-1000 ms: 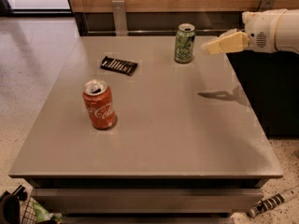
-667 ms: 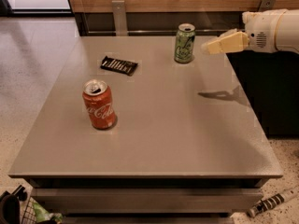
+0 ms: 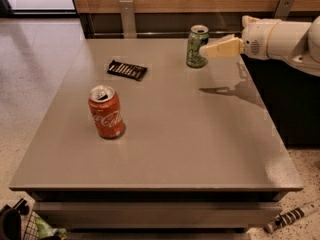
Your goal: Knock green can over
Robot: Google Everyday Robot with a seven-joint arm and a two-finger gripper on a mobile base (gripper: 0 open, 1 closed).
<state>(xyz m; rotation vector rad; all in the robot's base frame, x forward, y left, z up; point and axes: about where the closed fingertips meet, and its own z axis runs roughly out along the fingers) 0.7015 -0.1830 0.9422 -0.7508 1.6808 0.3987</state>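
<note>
The green can point(image 3: 196, 46) stands upright at the far edge of the grey table point(image 3: 165, 149), right of centre. It has a pale green patterned label and a silver top. My gripper point(image 3: 204, 51) reaches in from the right on a white arm. Its cream fingertips overlap the can's right side in view, but are nearer the camera, not touching it.
A red cola can point(image 3: 106, 111) stands upright at the left middle of the table. A dark flat packet point(image 3: 127, 69) lies at the far left. A wooden wall with metal brackets runs behind the table. Floor clutter lies at the bottom left and bottom right.
My gripper has moved left toward the green can and now overlaps its right side in view, still clear of it. The can still stands upright.
</note>
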